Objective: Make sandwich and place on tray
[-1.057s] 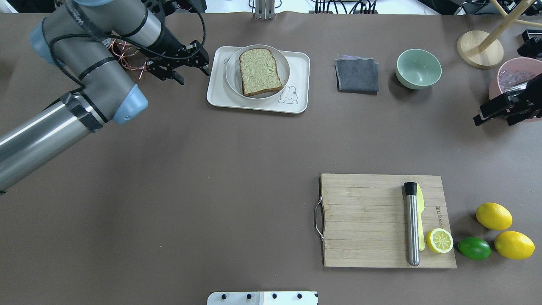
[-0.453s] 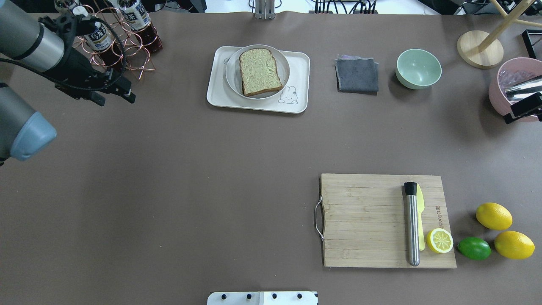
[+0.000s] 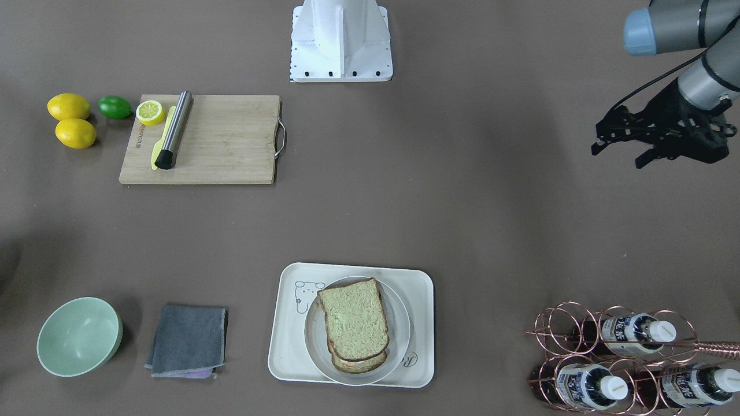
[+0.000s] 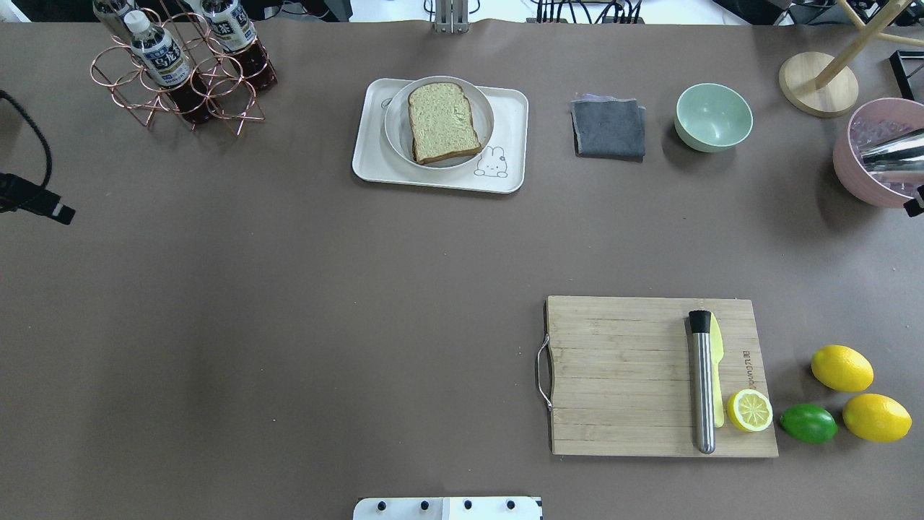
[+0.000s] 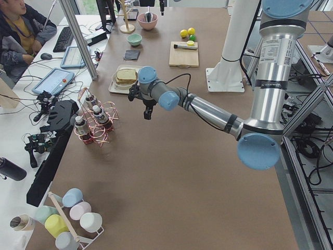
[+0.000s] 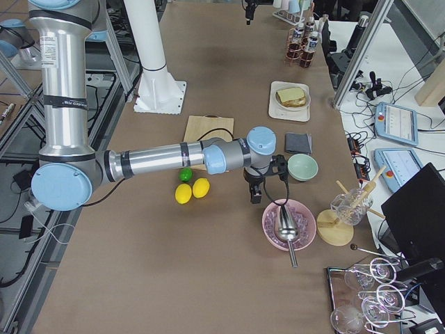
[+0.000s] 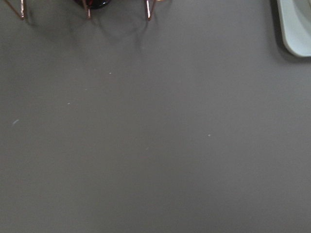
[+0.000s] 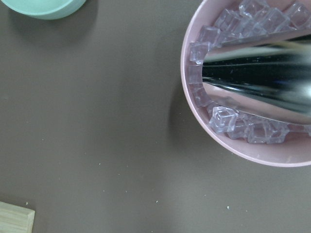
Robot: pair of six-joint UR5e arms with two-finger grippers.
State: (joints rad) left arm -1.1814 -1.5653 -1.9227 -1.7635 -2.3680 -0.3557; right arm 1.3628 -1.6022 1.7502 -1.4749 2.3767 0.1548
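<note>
The sandwich is two brown bread slices stacked on a round white plate, which sits on the cream tray at the table's far middle. It also shows in the front-facing view, on the tray. No egg shows. My left gripper is open and empty, hovering far from the tray near the table's left edge. Only one of its fingertips shows overhead. My right gripper is beside the pink bowl; it is open.
A copper rack of bottles stands at the far left. A grey cloth, a green bowl and a pink bowl of ice with a metal scoop stand to the right. A cutting board holds a steel tool and a lemon half.
My left arm has pulled back from beside the tray to the table's left edge, uncovering the bottle rack. My right gripper has slid out past the right edge of the overhead view.
</note>
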